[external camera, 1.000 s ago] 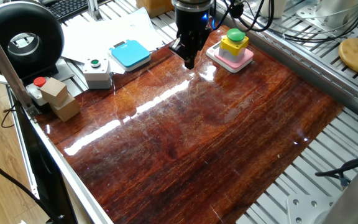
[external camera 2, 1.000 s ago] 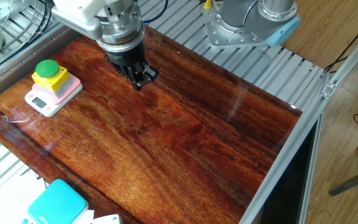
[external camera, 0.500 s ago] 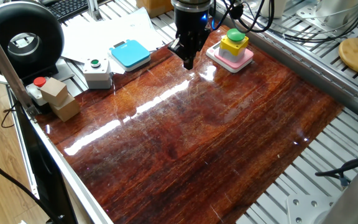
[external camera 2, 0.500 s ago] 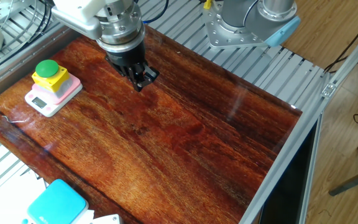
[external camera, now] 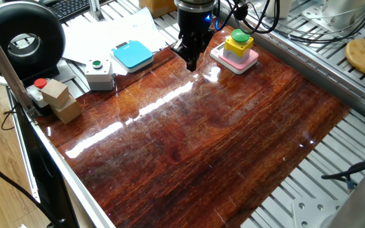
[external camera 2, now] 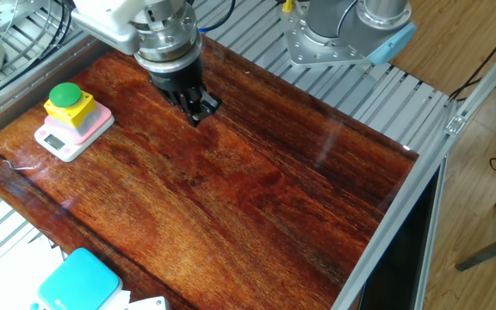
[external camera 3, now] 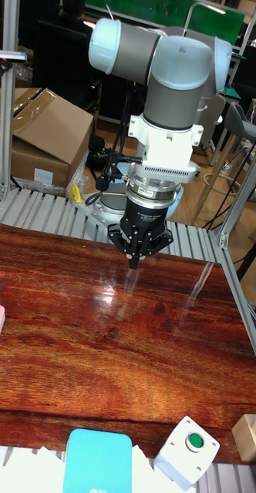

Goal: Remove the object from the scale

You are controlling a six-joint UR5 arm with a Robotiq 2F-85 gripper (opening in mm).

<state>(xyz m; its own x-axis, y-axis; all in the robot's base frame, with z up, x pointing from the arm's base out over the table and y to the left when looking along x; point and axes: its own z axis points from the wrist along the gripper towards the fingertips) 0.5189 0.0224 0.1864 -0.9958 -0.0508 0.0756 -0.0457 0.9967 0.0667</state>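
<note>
Motion over the last second is slight: in the other fixed view the black two-finger gripper (external camera 2: 201, 110) has crept a little toward 3 o'clock, away from the small yellow cube-shaped box with the round green dome button (external camera 2: 67, 102), while in one fixed view its tip (external camera: 191, 62) looks unchanged. You see its fingertips drawn together to a point, holding nothing, poised just above the glossy red-brown wooden tabletop (external camera: 195, 145); whether they touch the wood, you cannot tell.

The yellow box has not shifted; it sits squarely on the flat pink-topped square scale with the white base (external camera 2: 65, 134), at the tabletop's 9 o'clock side in the other fixed view. In one fixed view the box (external camera: 239, 41) lies near the gripper, at about its 2 o'clock, on the scale (external camera: 234, 60), and the two are apart.

For you this means the removal has not begun: the box is untouched, and the fingers would need to part and the arm reverse its drift before any grasp. In the tall fixed view the gripper (external camera 3: 134, 262) hangs over the table's far edge, with the box only a sliver at 9 o'clock
</note>
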